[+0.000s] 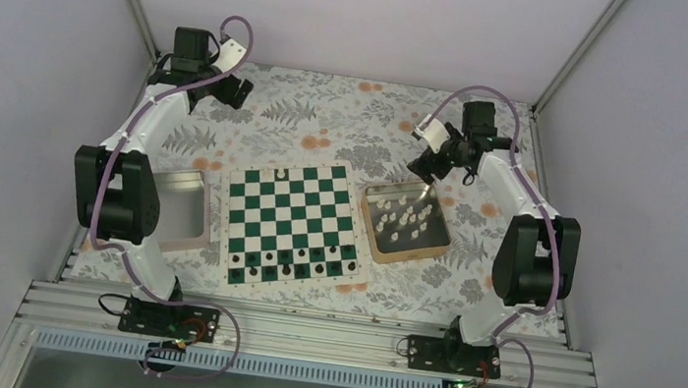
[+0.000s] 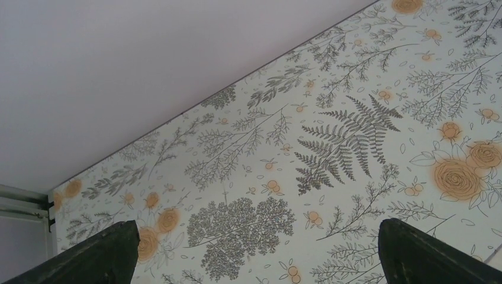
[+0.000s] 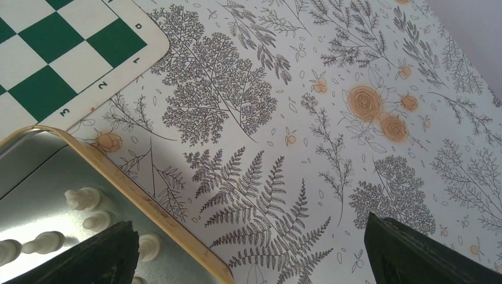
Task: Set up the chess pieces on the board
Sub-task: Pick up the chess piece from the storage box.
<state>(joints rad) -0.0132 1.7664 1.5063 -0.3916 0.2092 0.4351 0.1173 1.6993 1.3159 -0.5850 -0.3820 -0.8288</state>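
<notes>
The green and white board [image 1: 292, 219] lies at the table's middle; its corner shows in the right wrist view [image 3: 77, 53]. Several white chess pieces [image 1: 406, 221] lie in a tan tin [image 1: 443, 244] right of the board; some show in the right wrist view [image 3: 83, 198]. My right gripper [image 1: 427, 172] is open and empty, above the tin's far edge; in its own view [image 3: 254, 251] the left finger [image 3: 100, 254] hangs over the tin rim [image 3: 148, 201]. My left gripper [image 1: 234, 91] is open and empty at the far left, over bare cloth [image 2: 254, 248].
Dark chess pieces [image 1: 292, 265] stand on the board's two near rows. A grey square tray [image 1: 182, 209] sits left of the board. The table has a floral cloth [image 1: 329, 123], with grey walls on three sides.
</notes>
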